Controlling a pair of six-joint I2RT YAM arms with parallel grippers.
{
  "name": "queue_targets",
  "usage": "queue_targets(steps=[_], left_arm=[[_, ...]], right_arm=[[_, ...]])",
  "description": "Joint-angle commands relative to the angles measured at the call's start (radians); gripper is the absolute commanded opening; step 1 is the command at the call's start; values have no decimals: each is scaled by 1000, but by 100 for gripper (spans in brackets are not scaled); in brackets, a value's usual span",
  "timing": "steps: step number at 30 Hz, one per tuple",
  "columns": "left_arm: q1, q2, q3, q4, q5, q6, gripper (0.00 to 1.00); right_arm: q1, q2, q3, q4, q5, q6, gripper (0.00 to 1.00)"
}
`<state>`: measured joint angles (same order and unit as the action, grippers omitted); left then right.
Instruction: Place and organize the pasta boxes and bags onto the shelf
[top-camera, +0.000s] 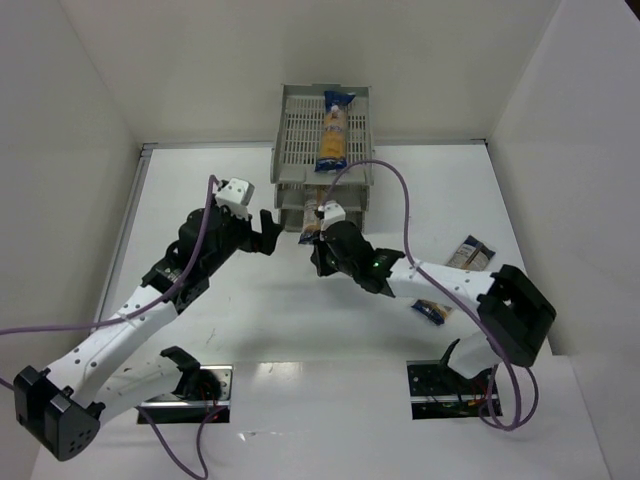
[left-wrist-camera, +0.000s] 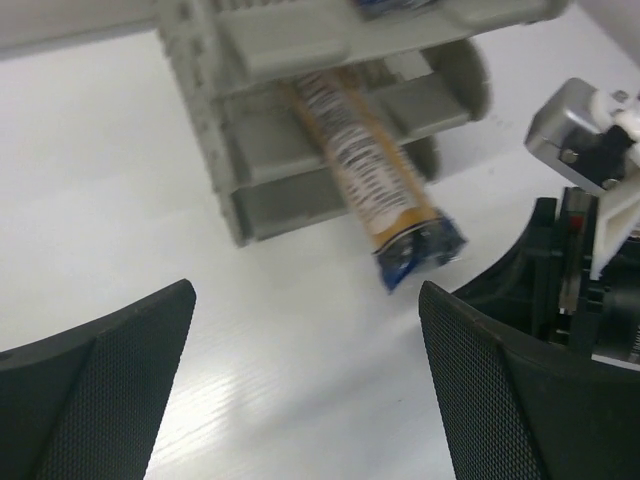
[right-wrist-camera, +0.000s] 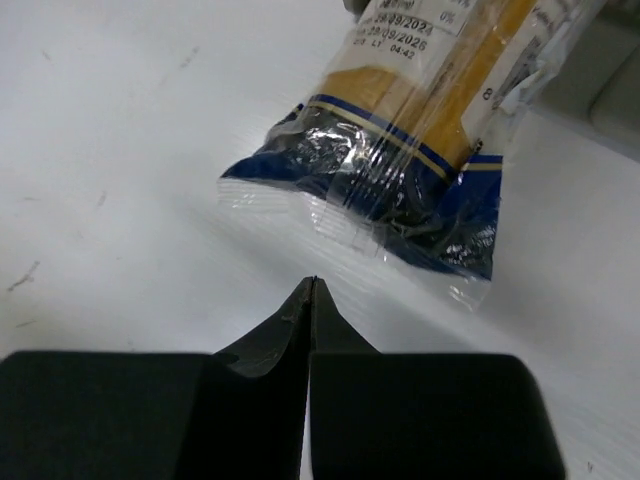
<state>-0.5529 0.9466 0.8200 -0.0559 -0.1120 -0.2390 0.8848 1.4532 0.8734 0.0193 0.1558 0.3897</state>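
Observation:
The grey shelf stands at the back of the table. One pasta packet lies lengthwise in its top tray. A second packet sticks out of the middle tier, its dark blue end hanging above the table. My right gripper is shut and empty, its tips just short of that blue end. My left gripper is open and empty, hovering left of the same packet, in front of the shelf. A third packet lies on the table at the right, partly under my right arm.
White walls close in the table on the left, back and right. The right arm's purple cable loops up in front of the shelf's right side. The right gripper's body fills the right edge of the left wrist view.

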Motion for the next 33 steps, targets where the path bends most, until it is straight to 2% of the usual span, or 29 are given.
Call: queue_targets(steps=[1, 6, 10, 12, 17, 20, 28, 31, 33], left_arm=[[54, -11, -28, -33, -43, -57, 100], [79, -20, -39, -13, -43, -57, 100], [79, -20, -48, -13, -43, -57, 100], [79, -20, -48, -13, -43, -48, 100], [88, -9, -58, -4, -23, -48, 100], [88, -9, -58, -4, -23, -39, 100], [88, -9, -58, 5, -23, -20, 100], [88, -9, -58, -4, -23, -20, 100], [88, -9, -58, -4, -23, -11, 100]], right_arm=[[2, 74, 74, 90, 11, -51, 0], [2, 121, 95, 160, 174, -41, 0], [-27, 171, 168, 194, 214, -41, 0], [-27, 193, 193, 194, 286, -41, 0], [-46, 245, 194, 356, 379, -51, 0], [-56, 288, 257, 357, 458, -51, 0], [-112, 430, 370, 392, 498, -51, 3], [-112, 421, 391, 363, 507, -41, 3], [-112, 391, 369, 363, 456, -32, 8]])
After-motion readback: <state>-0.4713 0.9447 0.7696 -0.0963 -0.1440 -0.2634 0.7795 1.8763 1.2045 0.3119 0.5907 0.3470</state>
